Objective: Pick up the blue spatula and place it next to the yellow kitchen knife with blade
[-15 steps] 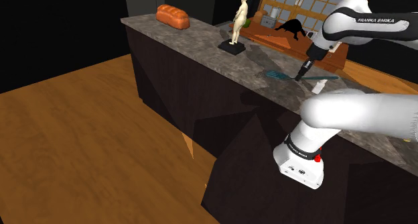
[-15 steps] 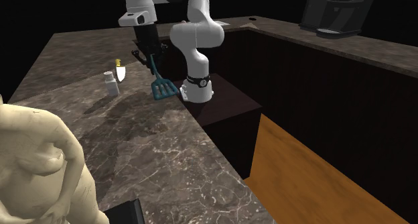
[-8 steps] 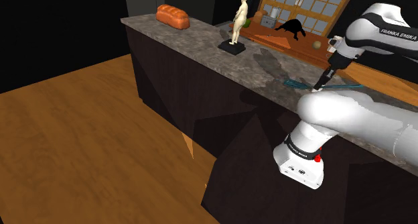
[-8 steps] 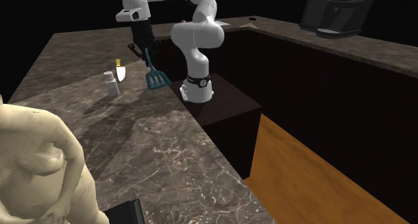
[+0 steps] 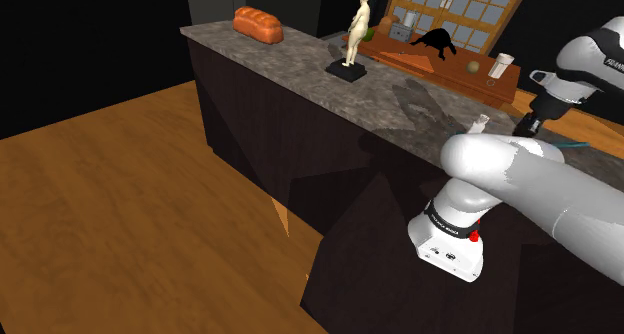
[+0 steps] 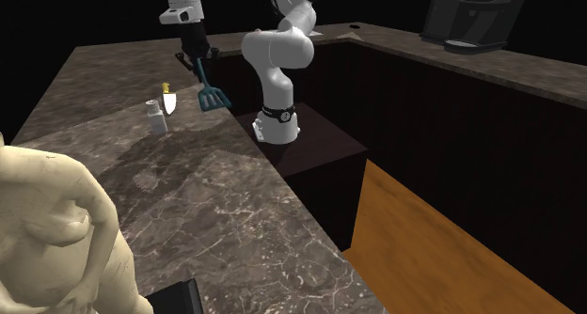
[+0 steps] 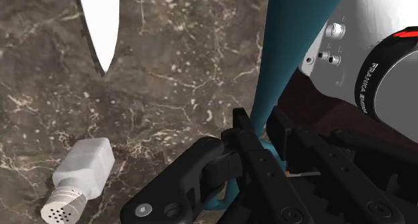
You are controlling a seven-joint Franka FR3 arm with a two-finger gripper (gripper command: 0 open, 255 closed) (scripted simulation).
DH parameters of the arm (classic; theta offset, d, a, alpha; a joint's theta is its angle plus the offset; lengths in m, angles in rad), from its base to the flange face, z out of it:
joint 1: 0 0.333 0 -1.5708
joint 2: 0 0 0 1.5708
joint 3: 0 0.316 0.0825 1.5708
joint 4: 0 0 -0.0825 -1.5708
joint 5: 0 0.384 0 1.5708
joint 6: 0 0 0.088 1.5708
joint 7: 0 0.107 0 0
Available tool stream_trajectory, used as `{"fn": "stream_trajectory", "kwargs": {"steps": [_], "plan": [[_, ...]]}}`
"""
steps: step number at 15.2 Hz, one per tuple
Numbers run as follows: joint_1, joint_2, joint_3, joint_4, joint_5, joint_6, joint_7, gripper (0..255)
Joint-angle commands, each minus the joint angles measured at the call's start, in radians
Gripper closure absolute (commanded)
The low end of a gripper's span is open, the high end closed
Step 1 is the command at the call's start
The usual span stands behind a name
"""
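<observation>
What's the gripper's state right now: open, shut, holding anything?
Gripper: shut on the blue spatula, with the handle clasped between its two fingers.

A long counter [image 5: 300, 77] of dark veined stone has dark front panels. Beside the counter lies a warm wooden floor [image 5: 120, 212]; beyond the counter stand a wood-framed window [image 5: 450, 7] and a black area.
</observation>
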Motion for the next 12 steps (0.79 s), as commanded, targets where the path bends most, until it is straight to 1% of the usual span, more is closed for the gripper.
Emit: {"fn": "stream_trajectory", "kwargs": {"steps": [1, 4, 7, 12], "plan": [[-0.036, -0.013, -0.044, 0.024, -0.045, -0.027, -0.062, 255], [-0.078, -0.024, -0.099, 0.068, -0.103, -0.063, -0.148, 255], [-0.106, -0.026, -0.155, 0.123, -0.158, -0.091, -0.229, 255], [-0.123, -0.014, -0.244, 0.233, -0.243, -0.125, -0.359, 255]]}}
